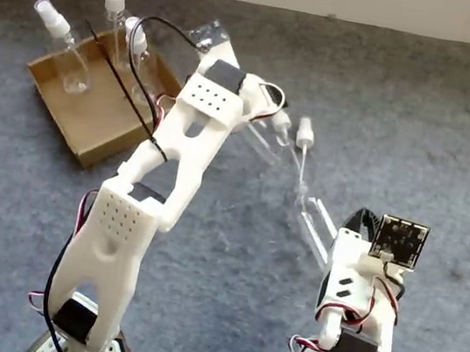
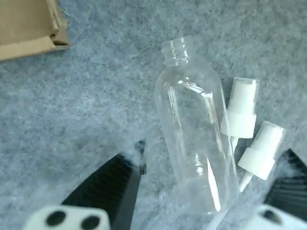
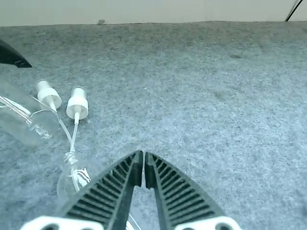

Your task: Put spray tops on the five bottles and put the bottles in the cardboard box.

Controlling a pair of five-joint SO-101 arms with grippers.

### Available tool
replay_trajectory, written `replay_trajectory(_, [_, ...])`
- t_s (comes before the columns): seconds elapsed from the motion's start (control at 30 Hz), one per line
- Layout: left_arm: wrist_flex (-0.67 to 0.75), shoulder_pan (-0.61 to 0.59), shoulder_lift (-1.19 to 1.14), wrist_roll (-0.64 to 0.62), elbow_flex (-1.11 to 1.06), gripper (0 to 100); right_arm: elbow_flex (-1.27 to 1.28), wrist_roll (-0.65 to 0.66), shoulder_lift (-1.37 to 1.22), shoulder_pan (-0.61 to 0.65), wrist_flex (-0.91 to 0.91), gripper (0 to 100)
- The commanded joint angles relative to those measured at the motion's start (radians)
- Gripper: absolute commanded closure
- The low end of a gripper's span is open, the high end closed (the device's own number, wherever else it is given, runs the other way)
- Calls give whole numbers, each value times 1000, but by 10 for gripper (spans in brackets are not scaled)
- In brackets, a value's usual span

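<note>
Left wrist view: bottle (image 2: 196, 139) (capless) beside spray tops (image 2: 240, 112)

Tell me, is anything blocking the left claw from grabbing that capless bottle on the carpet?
Nothing visible is. The capless bottle lies in the gap of the open left claw. Two loose spray tops lie right beside it and might get pinched too.

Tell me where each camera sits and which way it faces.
High view: fixed overhead, looking down on white left arm, right arm, brown cardboard box.
Left wrist view: down onto clear uncapped plastic bottle, inside open left gripper.
Right wrist view: forward across grey carpet, over shut right gripper.
All share two white spray tops.
</note>
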State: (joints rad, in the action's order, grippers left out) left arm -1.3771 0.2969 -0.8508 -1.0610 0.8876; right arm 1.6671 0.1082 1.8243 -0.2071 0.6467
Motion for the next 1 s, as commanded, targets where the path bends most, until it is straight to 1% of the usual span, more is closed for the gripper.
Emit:
replay_trajectory(0.0, [55, -21, -10, -61, 51, 632, 124, -3, 13, 10, 5, 994])
replay_trajectory(0.17, [106, -24, -73, -71, 54, 632, 124, -3, 13, 10, 5, 994])
replay_trajectory(0.4, [101, -24, -122, -71, 54, 644, 124, -3, 12, 10, 5, 994])
replay_trajectory(0.47, [100, -24, -124, -71, 53, 705, 124, -3, 12, 10, 5, 994])
replay_trajectory(0.6, [100, -27, -124, -66, 53, 909, 124, -3, 10, 10, 5, 994])
replay_trajectory(0.63, [100, -30, -124, -66, 53, 953, 124, -3, 10, 10, 5, 994])
replay_trajectory(0.67, [97, -30, -124, -55, 50, 976, 124, -3, 10, 10, 5, 994])
replay_trajectory(0.77, [44, -24, -122, -8, 53, 943, 124, -3, 10, 10, 5, 994])
replay_trajectory(0.87, [-48, -18, -113, 32, 73, 934, 124, -3, 10, 10, 5, 994])
replay_trajectory(0.97, [-172, -21, -91, 166, 145, 934, 124, -3, 10, 10, 7, 994])
